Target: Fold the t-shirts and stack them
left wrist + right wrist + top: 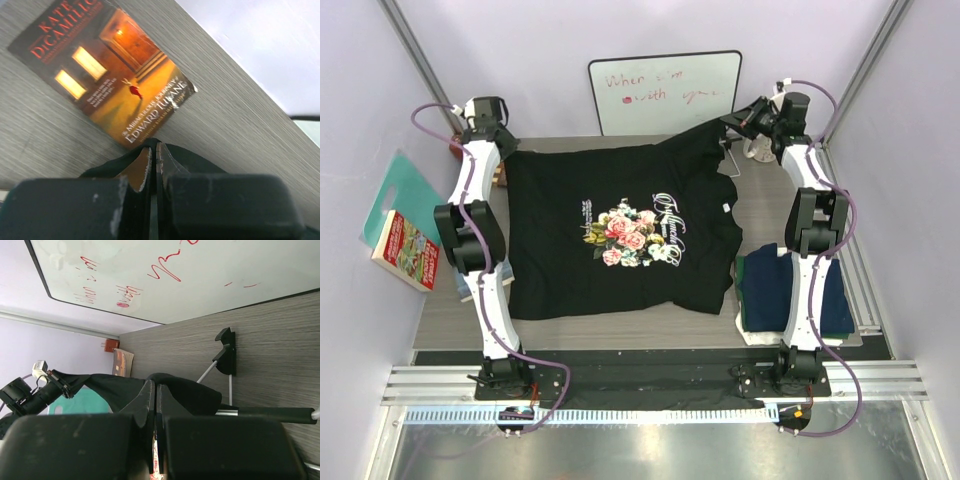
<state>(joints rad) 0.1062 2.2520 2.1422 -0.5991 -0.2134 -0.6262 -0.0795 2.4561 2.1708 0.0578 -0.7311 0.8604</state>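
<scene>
The large black t-shirt (620, 230) with a pink-and-white floral print lies spread face up on the table. My left gripper (500, 148) is shut on its far left corner, and black cloth shows between the fingertips in the left wrist view (154, 150). My right gripper (728, 120) is shut on the far right corner and holds it lifted off the table, as the right wrist view (156, 387) shows. A stack of folded navy, green and white t-shirts (770, 290) sits at the near right, partly hidden by the right arm.
A whiteboard (665, 90) leans at the back wall. A black stand (225, 352) is on the table near my right gripper. An orange book (115, 75) lies by my left gripper. A colourful book (405, 250) and a teal board (395, 195) are at the left edge.
</scene>
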